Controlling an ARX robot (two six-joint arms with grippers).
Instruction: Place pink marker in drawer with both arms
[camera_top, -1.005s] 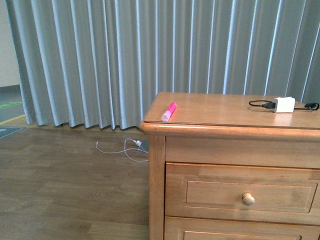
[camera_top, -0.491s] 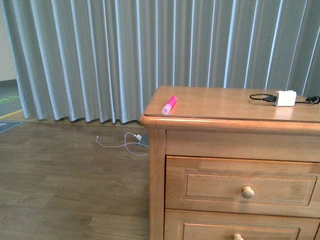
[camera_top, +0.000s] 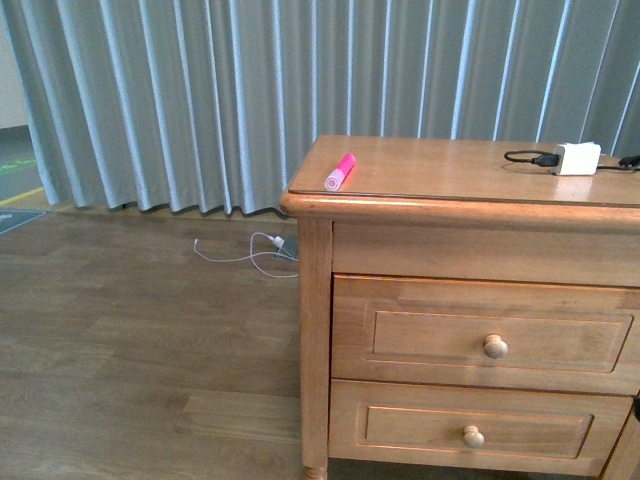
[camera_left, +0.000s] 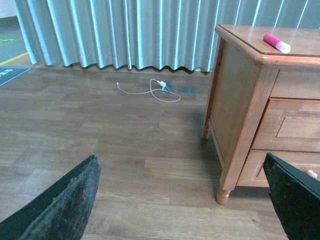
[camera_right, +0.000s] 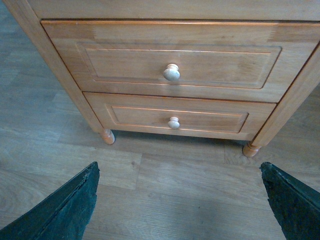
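Claws gape wide, empty: left claw (camera_left: 180, 160), right claw (camera_right: 178, 167), over floor (camera_left: 100, 125).

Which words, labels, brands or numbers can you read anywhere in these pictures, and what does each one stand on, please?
No text can be read in any view.
Floor mat: pale marks, too blurred to read.
Pink marker: no label can be made out.
White charger: no print can be made out.
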